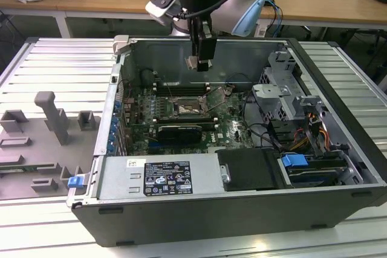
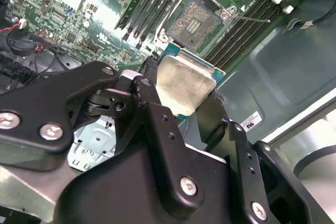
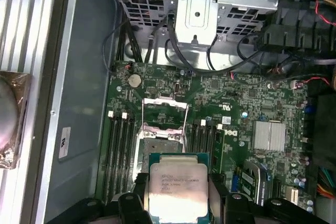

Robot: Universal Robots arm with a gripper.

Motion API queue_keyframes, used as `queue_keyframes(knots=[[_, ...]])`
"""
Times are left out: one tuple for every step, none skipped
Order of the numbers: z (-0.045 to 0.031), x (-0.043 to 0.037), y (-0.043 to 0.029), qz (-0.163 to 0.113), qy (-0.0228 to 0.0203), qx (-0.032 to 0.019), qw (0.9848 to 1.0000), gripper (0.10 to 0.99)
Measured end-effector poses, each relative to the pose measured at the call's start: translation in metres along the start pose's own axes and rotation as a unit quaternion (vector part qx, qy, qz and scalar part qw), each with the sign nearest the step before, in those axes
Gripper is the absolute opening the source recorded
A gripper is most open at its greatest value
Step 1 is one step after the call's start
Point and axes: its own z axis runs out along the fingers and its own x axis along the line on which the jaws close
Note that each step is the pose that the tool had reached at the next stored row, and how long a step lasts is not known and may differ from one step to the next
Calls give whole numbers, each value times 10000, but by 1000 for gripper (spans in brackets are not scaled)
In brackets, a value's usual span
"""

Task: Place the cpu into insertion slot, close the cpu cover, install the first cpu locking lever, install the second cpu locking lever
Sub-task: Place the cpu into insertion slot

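Inside an open computer case (image 1: 254,206), the gripper (image 1: 199,63) hangs with jaws clamped on opposite edges of the square cpu (image 3: 177,190), silvery top facing the wrist cameras, in the air above the bare insertion slot (image 3: 160,142). The cpu cover (image 3: 165,109) stands hinged open.

The exterior view looks down from farther off into the open computer case (image 1: 242,219). Both wrist views look from close above, sharing the motherboard (image 3: 236,108) and insertion slot (image 2: 197,22).
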Motion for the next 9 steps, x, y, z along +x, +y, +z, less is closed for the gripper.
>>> queue_keyframes(knots=[[16, 0, -2, 7, -1, 2, 10000, 537], [21, 0, -2, 12, -1, 2, 10000, 537], [27, 0, -2, 24, -3, 1, 10000, 537], [36, 0, -3, 50, -4, 0, 10000, 537], [45, -1, -4, 79, -7, 0, 10000, 537], [51, -1, -5, 100, -9, -1, 10000, 537], [56, -1, -5, 118, -11, -1, 9999, 537], [62, -1, -6, 137, -12, 0, 9999, 537], [66, -1, -6, 144, -13, 0, 9999, 537]])
